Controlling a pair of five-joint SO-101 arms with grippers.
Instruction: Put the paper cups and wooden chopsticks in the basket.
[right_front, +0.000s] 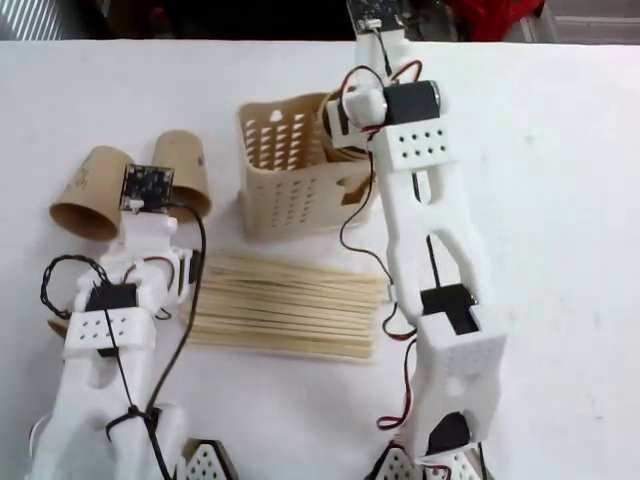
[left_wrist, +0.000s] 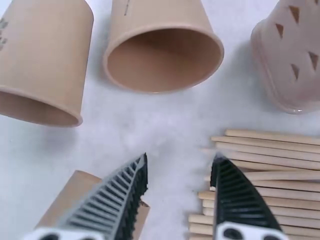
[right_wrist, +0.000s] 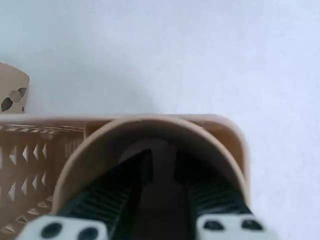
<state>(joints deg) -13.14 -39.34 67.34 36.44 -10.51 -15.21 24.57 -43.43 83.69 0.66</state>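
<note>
White table (right_front: 560, 150), basket (right_front: 290, 195), tipped paper cup (right_front: 85, 195), second tipped cup (right_front: 187, 165), wooden chopsticks (right_front: 290, 305)

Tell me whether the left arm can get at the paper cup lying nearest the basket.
Probably yes. The left pincer is open above bare table, and that paper cup lies just ahead, mouth toward it, with nothing between; the chopsticks lie off to the side.

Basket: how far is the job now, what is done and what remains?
Far from done: one paper cup is at the mouth of the basket, the right pincer with it. The open left pincer hovers over the table, holding nothing. Left: two cups lying outside, likely a third under that pincer, and all the chopsticks.
</note>
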